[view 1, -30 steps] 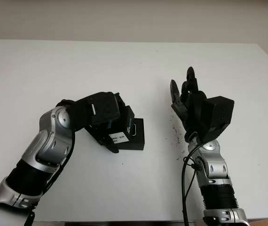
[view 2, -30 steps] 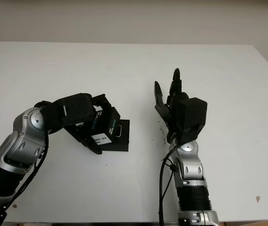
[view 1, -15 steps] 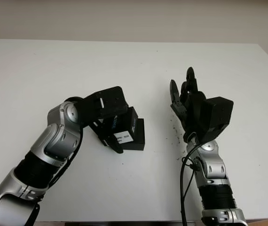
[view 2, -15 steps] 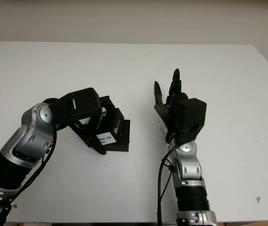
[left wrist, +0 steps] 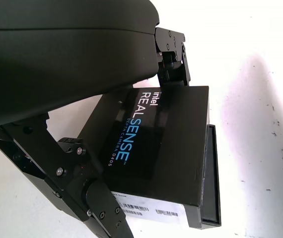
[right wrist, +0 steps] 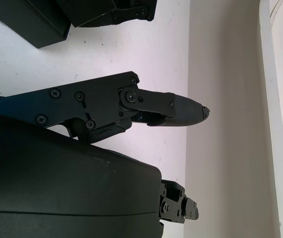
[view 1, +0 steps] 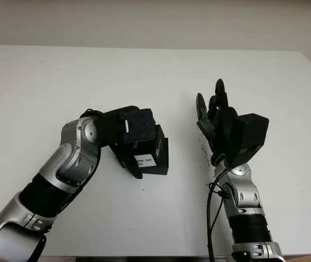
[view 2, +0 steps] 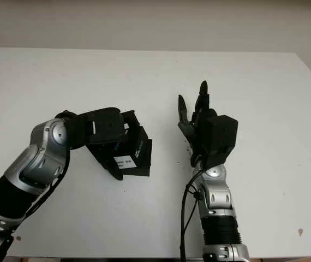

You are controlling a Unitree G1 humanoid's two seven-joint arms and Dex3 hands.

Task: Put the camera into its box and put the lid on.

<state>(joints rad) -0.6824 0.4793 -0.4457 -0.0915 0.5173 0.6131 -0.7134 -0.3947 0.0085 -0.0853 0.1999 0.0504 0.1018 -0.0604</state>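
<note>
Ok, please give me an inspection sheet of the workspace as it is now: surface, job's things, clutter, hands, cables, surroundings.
Surface: white table, with dark specks near the right arm.
Job's things: black lid marked RealSense, held tilted over the black box, not seated; the box's edge shows beyond the lid. Camera: cannot tell if it is inside.
Clutter: nothing seen.
Hands: left hand shut on the lid at the table's middle; right hand open, raised above the table to the right of the box.
Cables: black cable looping along the right forearm.
Surroundings: plain pale wall behind the table.
</note>
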